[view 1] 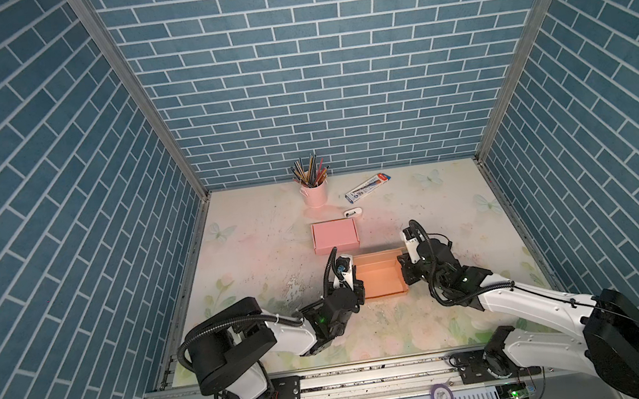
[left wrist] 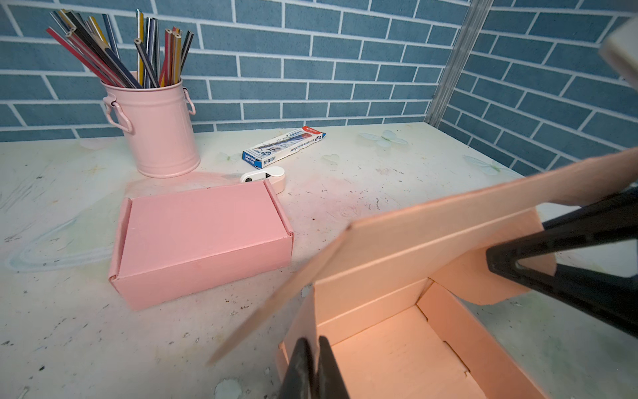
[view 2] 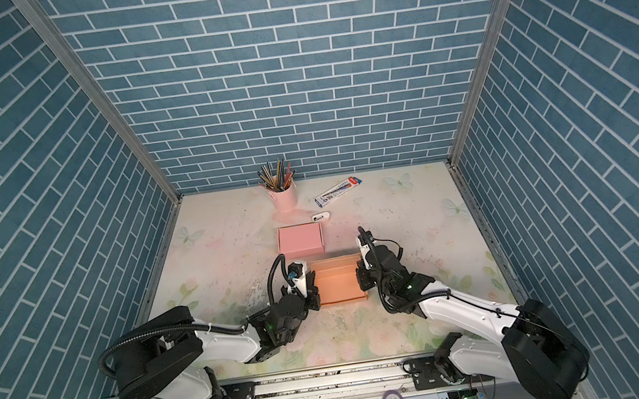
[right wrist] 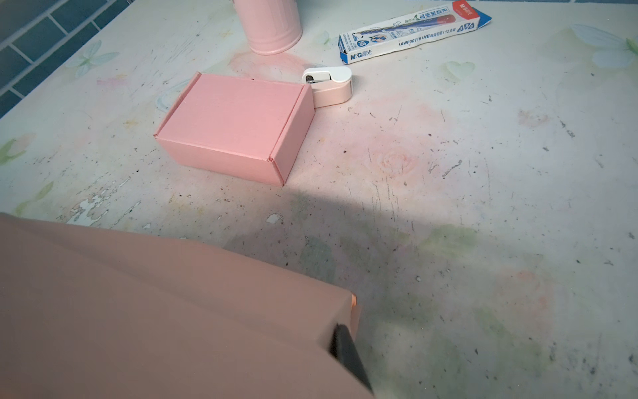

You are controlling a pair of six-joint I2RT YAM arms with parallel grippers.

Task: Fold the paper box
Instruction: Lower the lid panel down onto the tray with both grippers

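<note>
Orange paper box (view 1: 380,280) sits on the near middle of the table (view 1: 257,250), between the two arms. Its tray is formed and open upward, and its lid panel rises tilted at the far side.

The left arm (view 1: 285,333) comes from its base at the near left. Its forearm lies low and runs rightward, and the wrist turns toward the far wall, so the left fingers (view 1: 357,278) meet the box's left wall. In the left wrist view these fingers (left wrist: 300,369) stand almost together, pinching the top edge of that wall.

The right arm (view 1: 532,298) stretches from the near right base diagonally toward the middle. Its elbow is low and its wrist is raised beside the box's right wall. The right fingers (view 1: 404,270) are at that side. The left wrist view shows them (left wrist: 587,229) converging to a closed tip on the rounded side flap under the lid. In the right wrist view only one finger (right wrist: 347,352) shows, lying against the lid's corner edge.

Beyond the orange box, just apart from it, lies a closed pink box (view 1: 335,236). A small white case (view 1: 353,213) is beside its far right corner. Farther back stands a pink pail (view 1: 315,195) full of pencils, and a pencil carton (view 1: 367,186) lies to its right.
</note>
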